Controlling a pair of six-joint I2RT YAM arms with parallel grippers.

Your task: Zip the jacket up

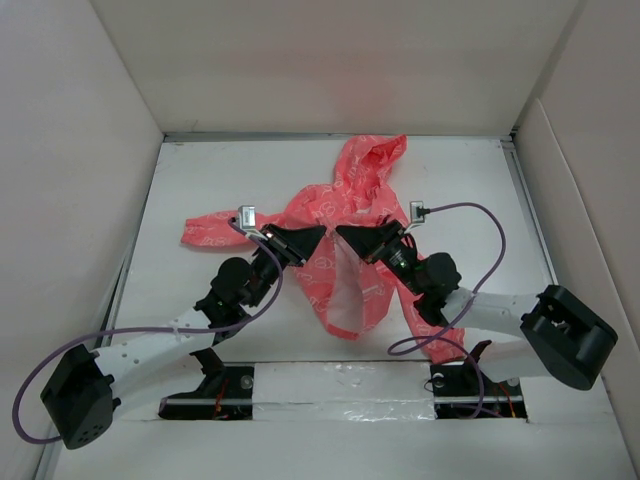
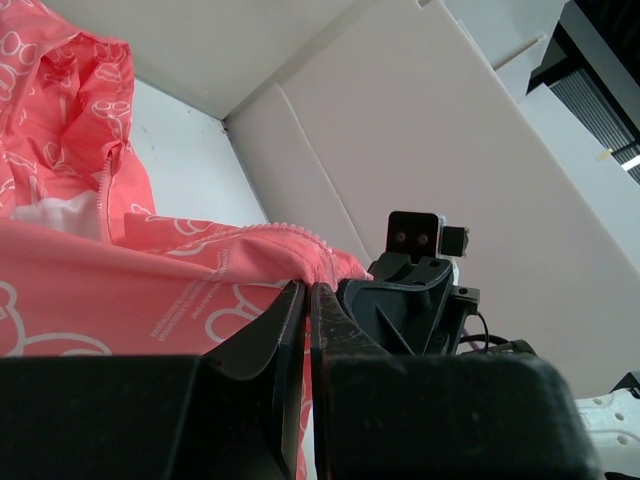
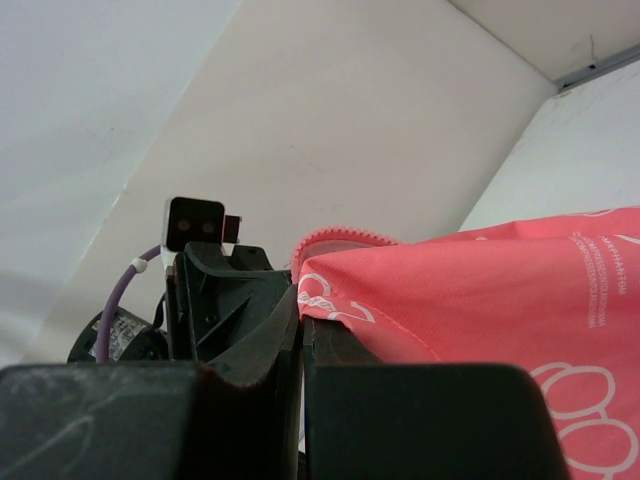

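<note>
jacket sleeve partly under right arm, zipper pull too small to make out

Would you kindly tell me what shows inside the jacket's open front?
White lining shows between the parted front edges of the jacket; the table beneath it is covered.

A white table boxed in by plain white walls

The table is matte white. White panels close it in: a back wall, a left wall and a right wall that leans outward. A thin metal strip runs where the tabletop meets the back wall, and a similar rail follows the right edge. Across the near edge lies a glossy white strip. From the left wrist view the panels meet at a folded seam, and a dark ribbed shape shows above them, too partial to identify.
</note>
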